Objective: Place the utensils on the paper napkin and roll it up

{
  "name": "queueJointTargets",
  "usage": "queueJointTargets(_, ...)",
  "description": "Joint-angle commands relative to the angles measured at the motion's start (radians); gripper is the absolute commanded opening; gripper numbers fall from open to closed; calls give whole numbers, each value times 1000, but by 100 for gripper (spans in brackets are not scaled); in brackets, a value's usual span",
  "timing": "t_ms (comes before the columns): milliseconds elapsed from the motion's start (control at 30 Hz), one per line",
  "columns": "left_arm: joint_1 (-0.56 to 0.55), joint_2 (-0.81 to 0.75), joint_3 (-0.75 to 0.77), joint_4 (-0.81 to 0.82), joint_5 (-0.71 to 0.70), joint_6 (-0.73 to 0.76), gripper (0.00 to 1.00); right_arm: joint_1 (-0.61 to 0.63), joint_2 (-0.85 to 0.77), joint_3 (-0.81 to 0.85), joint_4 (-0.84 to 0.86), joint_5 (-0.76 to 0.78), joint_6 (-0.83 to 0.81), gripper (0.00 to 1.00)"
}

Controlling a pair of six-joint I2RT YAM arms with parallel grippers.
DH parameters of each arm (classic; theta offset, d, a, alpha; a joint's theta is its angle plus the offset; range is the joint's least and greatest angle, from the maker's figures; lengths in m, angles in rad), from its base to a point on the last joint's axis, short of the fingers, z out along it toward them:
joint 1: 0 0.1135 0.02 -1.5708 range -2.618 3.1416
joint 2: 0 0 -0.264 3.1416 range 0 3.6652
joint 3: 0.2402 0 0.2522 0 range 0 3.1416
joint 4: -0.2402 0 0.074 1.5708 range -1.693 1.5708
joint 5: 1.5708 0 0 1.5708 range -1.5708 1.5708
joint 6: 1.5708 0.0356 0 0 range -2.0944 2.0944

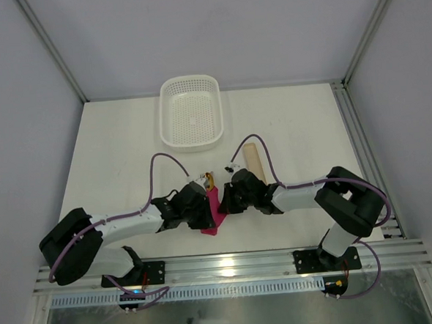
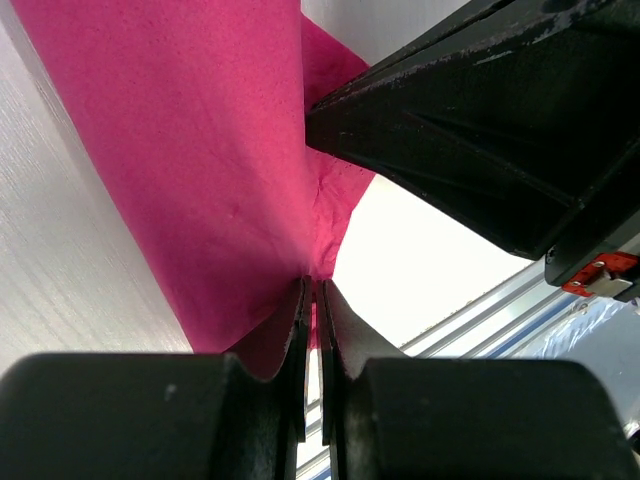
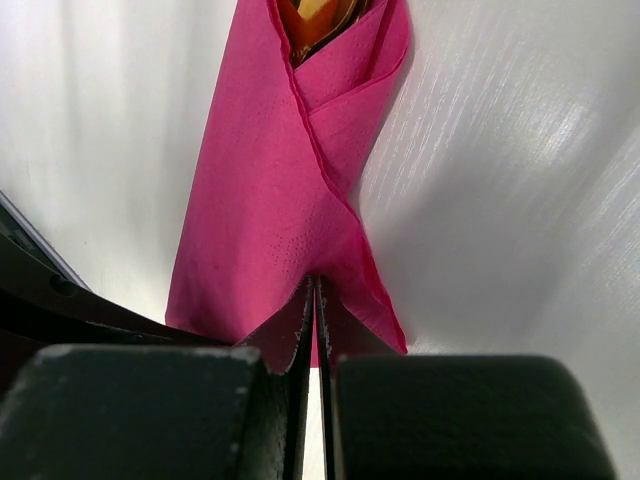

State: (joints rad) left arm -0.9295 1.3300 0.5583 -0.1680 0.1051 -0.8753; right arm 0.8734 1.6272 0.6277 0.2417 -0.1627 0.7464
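The thin magenta-pink paper napkin [image 1: 213, 212] lies near the front edge of the white table [image 1: 120, 153] between the two arms, folded into a narrow wrap around a gold-headed metal utensil [image 3: 320, 22] whose shiny head pokes out of the far end. The left gripper [image 2: 313, 285] has its fingers almost together, clamped on a fold of the napkin, and the right gripper [image 3: 314, 285], jaws pressed tight, pinches its near corner from the opposite side. A white perforated plastic basket [image 1: 191, 112] stands well apart at the far side, and a pale beige flat strip [image 1: 253, 160] lies by the right arm.
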Motion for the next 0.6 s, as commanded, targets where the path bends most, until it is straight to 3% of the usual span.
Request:
queueJointTargets(0, -9, -20, -5, -2, -5, 9, 9, 1, 7, -37, -117, 81, -44, 4)
queueJointTargets(233, -6, -29, 103, -76, -94, 41, 12, -1, -10, -33, -127, 75, -45, 4)
queueJointTargets(567, -6, 129, 163, 10, -97, 41, 9, -1, -30, -36, -142, 81, -44, 4)
